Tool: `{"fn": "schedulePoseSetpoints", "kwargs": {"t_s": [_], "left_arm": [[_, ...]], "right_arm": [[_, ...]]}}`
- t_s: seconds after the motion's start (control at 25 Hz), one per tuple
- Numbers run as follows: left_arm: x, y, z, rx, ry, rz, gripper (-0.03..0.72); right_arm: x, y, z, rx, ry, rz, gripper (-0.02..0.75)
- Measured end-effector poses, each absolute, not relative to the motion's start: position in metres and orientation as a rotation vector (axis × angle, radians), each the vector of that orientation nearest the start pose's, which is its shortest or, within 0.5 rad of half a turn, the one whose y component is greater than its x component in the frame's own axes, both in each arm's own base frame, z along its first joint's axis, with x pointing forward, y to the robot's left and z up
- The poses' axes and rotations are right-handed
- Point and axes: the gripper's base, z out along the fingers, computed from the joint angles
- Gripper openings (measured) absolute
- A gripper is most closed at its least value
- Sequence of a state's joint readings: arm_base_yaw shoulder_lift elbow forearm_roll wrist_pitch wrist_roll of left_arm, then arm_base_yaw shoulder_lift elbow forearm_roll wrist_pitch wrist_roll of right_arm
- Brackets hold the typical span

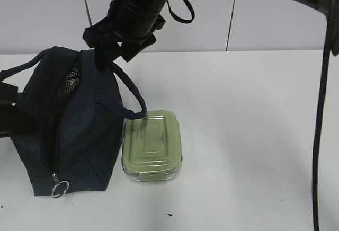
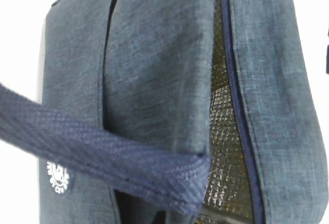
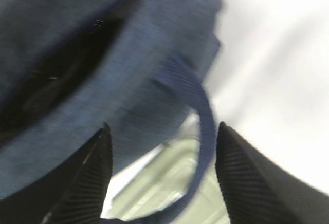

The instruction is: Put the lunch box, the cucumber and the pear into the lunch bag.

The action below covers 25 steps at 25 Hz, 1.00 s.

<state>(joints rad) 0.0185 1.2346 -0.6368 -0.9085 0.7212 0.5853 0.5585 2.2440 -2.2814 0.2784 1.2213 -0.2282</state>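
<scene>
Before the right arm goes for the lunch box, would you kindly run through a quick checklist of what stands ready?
1. Lunch bag unzipped: ok, the silver lining shows through the gap in the left wrist view.
2. Lunch box on the table beside the bag, lid on: ok.
3. Right gripper open and empty: ok, its fingers stand apart.
4. Box clear of obstruction: not ok, the strap handle droops onto its far left corner.
5. Left gripper holding the bag: cannot tell, it is shut against the bag's side but its grip is hidden.
6. Cucumber and pear already inside: cannot tell, neither is visible.
</scene>
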Motion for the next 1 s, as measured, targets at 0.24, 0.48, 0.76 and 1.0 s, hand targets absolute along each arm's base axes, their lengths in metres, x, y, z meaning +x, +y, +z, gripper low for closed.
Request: {"fn": "schedulePoseSetpoints", "kwargs": {"t_s": [0.24, 0.48, 0.76, 1.0], "left_arm": [[0.215, -0.043, 0.233, -0.047, 2.530, -0.766, -0.016], [0.215, -0.043, 0.233, -0.047, 2.530, -0.766, -0.016], [0.215, -0.043, 0.233, -0.047, 2.530, -0.766, -0.016], [0.215, -0.043, 0.233, -0.047, 2.530, -0.766, -0.016]], "right_arm": [[0.422, 0.253, 0.292, -0.826, 2.581, 0.345, 0.491], [0.432, 0.216, 0.316, -0.670, 2.573, 0.332, 0.489], [0.428, 0.171, 0.326, -0.532, 2.629, 0.356, 0.486], [0.415, 0.146, 0.290, -0.568, 2.774, 0.410, 0.471]]}}
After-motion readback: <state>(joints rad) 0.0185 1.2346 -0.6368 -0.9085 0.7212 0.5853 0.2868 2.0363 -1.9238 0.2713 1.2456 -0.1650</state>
